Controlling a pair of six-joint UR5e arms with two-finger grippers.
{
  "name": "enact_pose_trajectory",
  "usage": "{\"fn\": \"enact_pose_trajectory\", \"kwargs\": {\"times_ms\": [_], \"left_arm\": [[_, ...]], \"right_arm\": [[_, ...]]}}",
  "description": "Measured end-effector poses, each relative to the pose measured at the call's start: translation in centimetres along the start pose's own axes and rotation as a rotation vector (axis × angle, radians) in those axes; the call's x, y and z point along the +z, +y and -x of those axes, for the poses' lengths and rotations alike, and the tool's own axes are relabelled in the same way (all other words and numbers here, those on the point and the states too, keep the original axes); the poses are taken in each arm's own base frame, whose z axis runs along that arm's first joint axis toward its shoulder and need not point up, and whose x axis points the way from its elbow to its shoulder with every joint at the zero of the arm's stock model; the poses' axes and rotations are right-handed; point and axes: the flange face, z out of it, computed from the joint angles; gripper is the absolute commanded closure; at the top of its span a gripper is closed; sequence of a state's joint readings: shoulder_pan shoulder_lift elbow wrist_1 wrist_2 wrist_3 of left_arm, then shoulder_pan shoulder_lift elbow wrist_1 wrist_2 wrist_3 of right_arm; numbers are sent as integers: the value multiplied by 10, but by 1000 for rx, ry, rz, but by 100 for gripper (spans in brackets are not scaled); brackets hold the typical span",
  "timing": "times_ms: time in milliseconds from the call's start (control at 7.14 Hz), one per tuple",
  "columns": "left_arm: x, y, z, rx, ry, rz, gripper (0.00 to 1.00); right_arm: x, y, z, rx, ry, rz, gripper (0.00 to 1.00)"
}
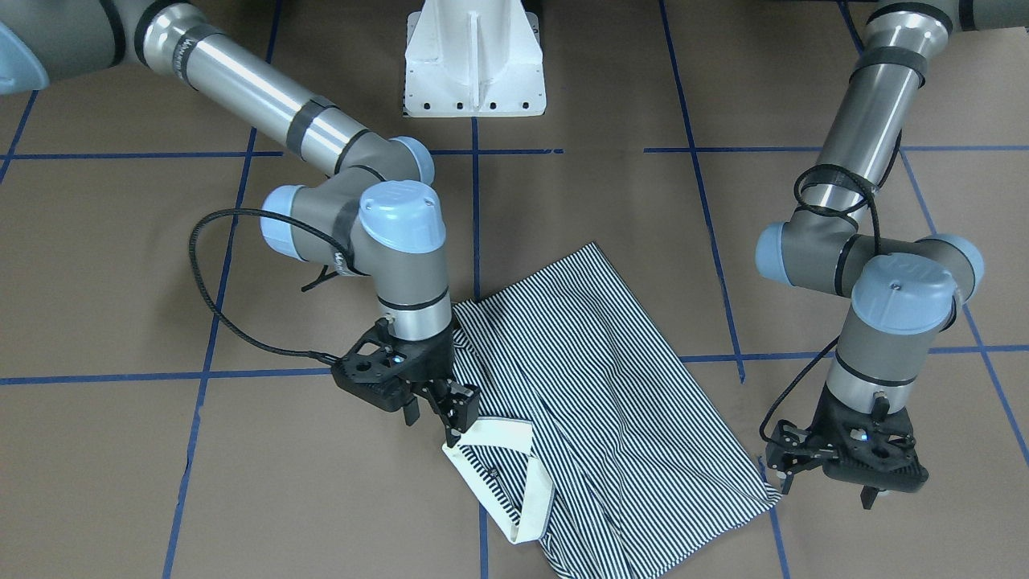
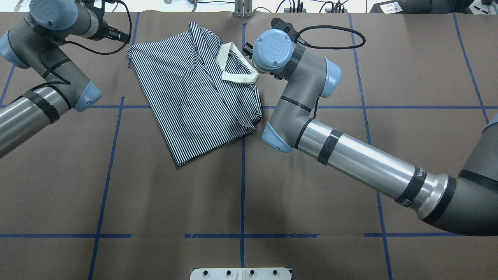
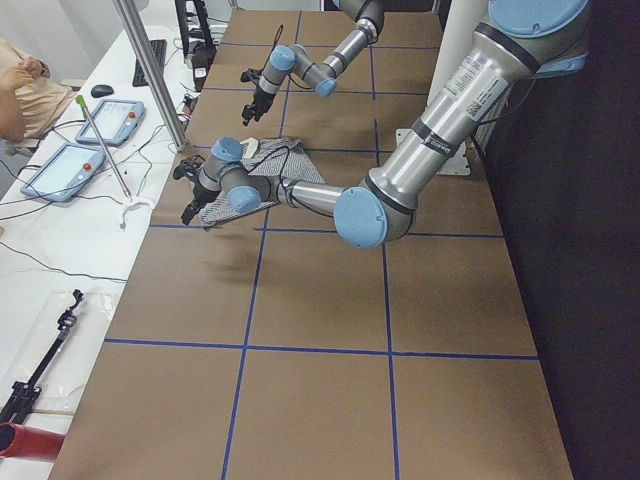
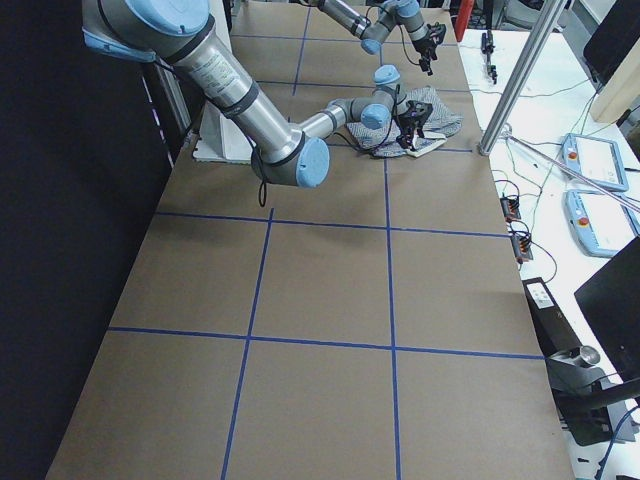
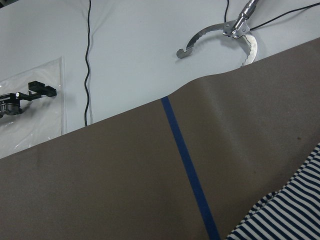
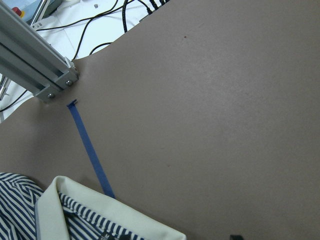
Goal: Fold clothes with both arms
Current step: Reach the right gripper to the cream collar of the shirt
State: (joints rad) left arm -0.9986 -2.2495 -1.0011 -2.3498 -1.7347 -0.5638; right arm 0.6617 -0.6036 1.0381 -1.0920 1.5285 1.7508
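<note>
The polo shirt [image 1: 595, 386] lay partly folded in the lower middle of the front-facing view, looking light, limp and likely to slide on the brown table [image 1: 120, 450]. I'd have pinched it at corners or edges rather than mid-panel (the cream collar [image 1: 502, 438] looked like the only stiff bit). The right gripper [image 1: 434, 422] sat at the collar's left corner, fingers apart with nothing visibly clamped, while the left gripper [image 1: 826, 489] hung spread wide just beside the shirt's lower-right corner.

1 striped shirt [image 1: 595, 386]. 2 robot arms: left arm [image 1: 864, 137], right arm [image 1: 257, 96]. 2 grippers, 1 per arm: left gripper [image 1: 826, 490], right gripper [image 1: 434, 422]. 1 white base [image 1: 474, 64]. 2 tablets off table's left end: near tablet [image 3: 62, 170], far tablet [image 3: 112, 120].
</note>
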Motion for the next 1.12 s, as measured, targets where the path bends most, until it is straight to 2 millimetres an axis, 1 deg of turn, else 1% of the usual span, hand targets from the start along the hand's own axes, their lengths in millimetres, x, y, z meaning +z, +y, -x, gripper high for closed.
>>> {"fn": "enact_pose_trajectory", "kwargs": {"times_ms": [280,420,700,1121], "left_arm": [[0,0,0,-3,2,0,0],[0,0,-1,-3,2,0,0],[0,0,-1,-3,2,0,0],[-1,0,-1,-3,3,-1,0]], "right_arm": [[20,21,-5,-3,26,-29,29],[25,30,-7,-4,34,-40,32],[29,45,-1,18,35,-59,39],[35,50,2,42,40,-76,50]]}}
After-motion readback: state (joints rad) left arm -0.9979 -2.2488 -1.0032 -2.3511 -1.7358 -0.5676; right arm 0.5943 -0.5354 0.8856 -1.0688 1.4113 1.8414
